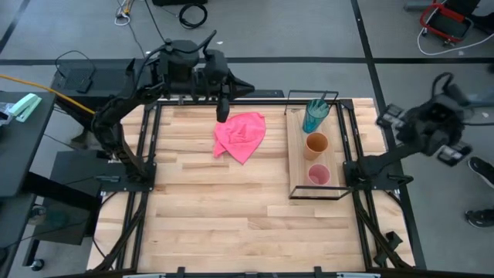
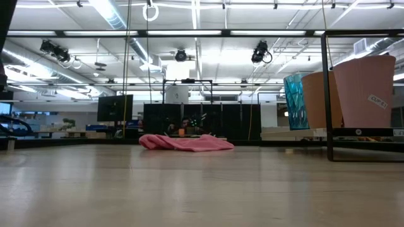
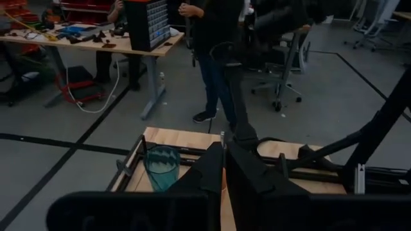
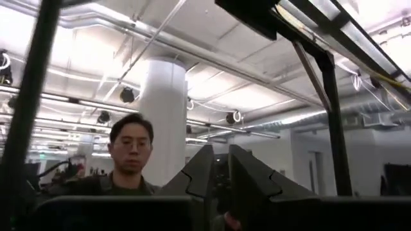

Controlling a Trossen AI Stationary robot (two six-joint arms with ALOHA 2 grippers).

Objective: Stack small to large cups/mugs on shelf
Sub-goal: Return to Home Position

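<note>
Three cups stand upright in a row on the light-wood shelf (image 1: 303,164) at the table's right. The teal-blue cup (image 1: 315,114) is farthest, the orange cup (image 1: 316,144) is in the middle, and the pink cup (image 1: 319,175) is nearest. The low view shows them as the teal (image 2: 294,101), orange (image 2: 319,101) and pink (image 2: 366,91) cups. The teal cup also shows in the left wrist view (image 3: 162,168). My left gripper (image 1: 222,110) hangs shut and empty at the table's far edge, left of the shelf. My right gripper (image 1: 386,117) is slightly open and empty, raised beyond the table's right edge.
A crumpled pink cloth (image 1: 241,136) lies on the tabletop to the left of the shelf; it also shows in the low view (image 2: 186,142). The shelf's black wire frame (image 1: 312,96) rises at its ends. People stand in the room beyond the table (image 3: 215,58).
</note>
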